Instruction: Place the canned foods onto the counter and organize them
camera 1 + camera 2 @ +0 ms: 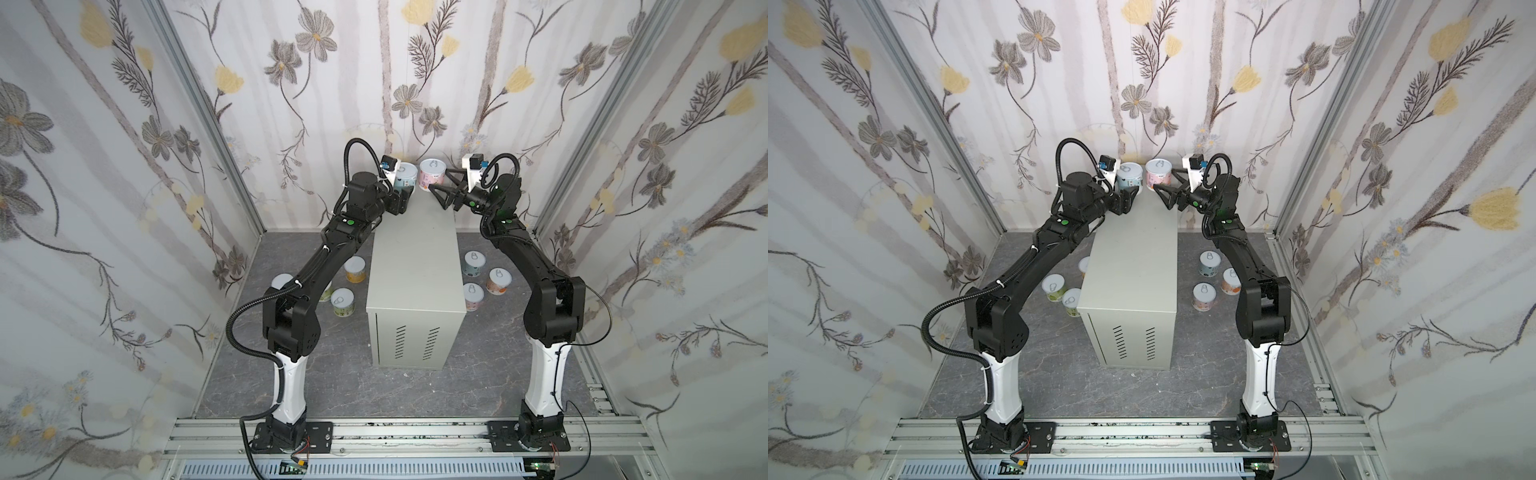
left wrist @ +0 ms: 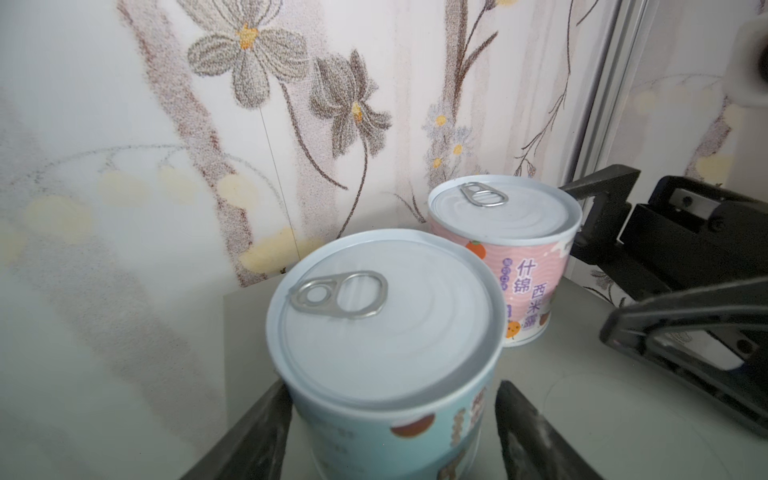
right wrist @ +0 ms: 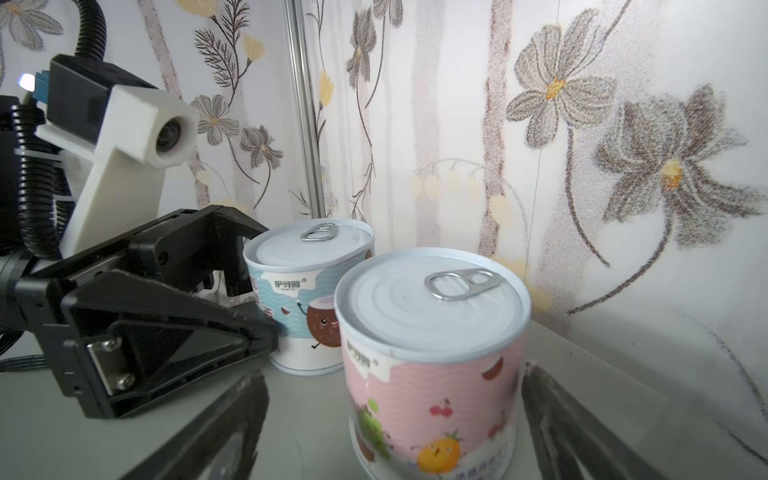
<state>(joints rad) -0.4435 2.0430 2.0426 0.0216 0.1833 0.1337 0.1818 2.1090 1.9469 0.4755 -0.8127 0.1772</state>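
The fingers [image 2: 257, 432] of the left gripper [image 2: 390, 386] stand on both sides of the pale blue can [image 2: 386, 332]. One seems to lie against its side and the other shows a thin gap, so I cannot tell if they pinch it or only enclose it. The fingers [image 3: 552, 415] of the right gripper [image 3: 395, 374] are spread wide around the pink can [image 3: 432, 353]. One is just beside the label and the other is well apart, so this can stands free.

I think the danger is in pulling back. A finger that leaves not straight can drag its can, tip it, or push it against the neighbour can. On the outer side of the left fingers the edge of the counter [image 1: 415, 257] is near, so the blue can could fall off. The two grippers are also near each other and might collide.

Both cans are upright, just beside each other, at the end of the counter, near the wall [image 1: 374, 104]. They are short tins with white pull-ring lids. The blue label shows waves and a brown coconut figure; the pink one shows cherries and an orange fruit. Far below the fingers, seven cans on the floor [image 1: 474, 264] wait on both sides of the counter.
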